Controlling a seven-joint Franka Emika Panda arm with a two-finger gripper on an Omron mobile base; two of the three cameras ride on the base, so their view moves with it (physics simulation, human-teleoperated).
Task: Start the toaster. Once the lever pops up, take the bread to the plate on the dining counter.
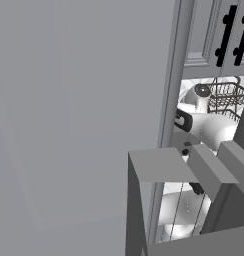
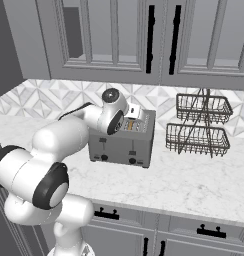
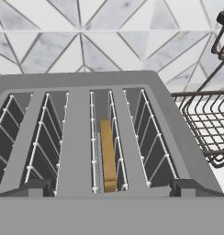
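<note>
Nearest your hand camera sit the two dark fingertips (image 3: 29,187) at the bottom of the hand view, one at each lower corner, wide apart with nothing between them — your hand (image 3: 109,188) is spread wide and holds nothing. Just past them lies the top of the toaster (image 3: 81,114), seen from above with its slots and wire guides running away from you. The bread (image 3: 107,153) stands on edge in the middle slot, a thin tan slice sunk down between the wires, its top edge below the rim of the slot.

In the right base view you see the arm (image 2: 59,145) bent over the kitchen counter, its wrist reaching above the grey toaster (image 2: 125,145); there the hand itself is hidden behind the wrist joint. The toaster stands on the white veined kitchen counter against the tiled wall (image 2: 54,97), with two dark knobs low on its front. To its right, apart from it, stands a two-tier wire basket rack (image 2: 199,125), and you catch the edge of the same rack (image 3: 205,119) at the right of the hand view. Grey cupboards (image 2: 144,35) with black handles hang above.

In the left base view a grey panel (image 1: 79,110) blocks most of the scene — you see a strip of the white arm (image 1: 209,127) and the wire rack (image 1: 226,95) past its right edge.
</note>
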